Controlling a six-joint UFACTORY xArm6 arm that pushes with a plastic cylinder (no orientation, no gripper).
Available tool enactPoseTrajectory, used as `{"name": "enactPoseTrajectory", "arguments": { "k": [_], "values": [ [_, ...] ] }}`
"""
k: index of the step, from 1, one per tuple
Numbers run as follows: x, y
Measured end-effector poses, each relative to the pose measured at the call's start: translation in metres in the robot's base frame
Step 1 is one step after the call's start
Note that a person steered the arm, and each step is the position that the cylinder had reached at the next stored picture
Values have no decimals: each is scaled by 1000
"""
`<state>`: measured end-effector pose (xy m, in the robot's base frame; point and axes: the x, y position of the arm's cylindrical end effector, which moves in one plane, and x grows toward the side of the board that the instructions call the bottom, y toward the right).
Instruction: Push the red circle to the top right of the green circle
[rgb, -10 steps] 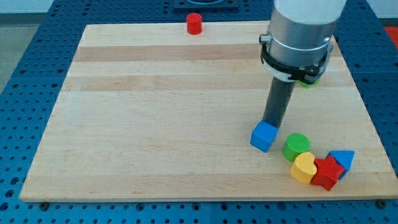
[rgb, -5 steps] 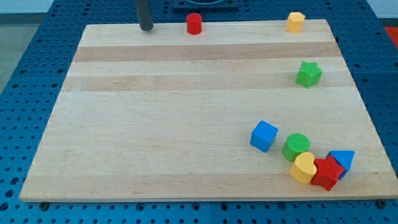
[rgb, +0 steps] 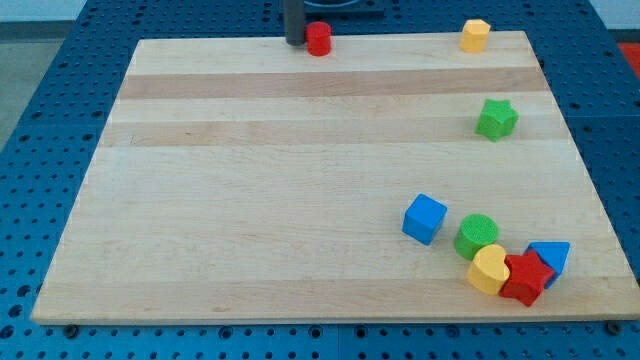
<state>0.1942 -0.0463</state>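
Up at the board's top edge, my tip (rgb: 295, 42) touches the red circle's (rgb: 318, 39) left side, clawless, placed to shove it toward the green circle (rgb: 477, 236) near the bottom-right corner.

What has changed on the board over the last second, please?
My tip left the blue cube, crossed to the view's top edge and now stands against the left side of the red circle, which has shifted slightly rightward. The other blocks stayed put.

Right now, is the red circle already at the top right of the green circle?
No, the red circle lies at the board's top edge, far to the view's left of the green circle, with my tip beside it.
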Motion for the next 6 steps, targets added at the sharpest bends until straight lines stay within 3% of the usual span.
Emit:
{"name": "enactPoseTrajectory", "arguments": {
  "k": [4,6],
  "values": [
    [12,132],
    [21,127]
  ]
}}
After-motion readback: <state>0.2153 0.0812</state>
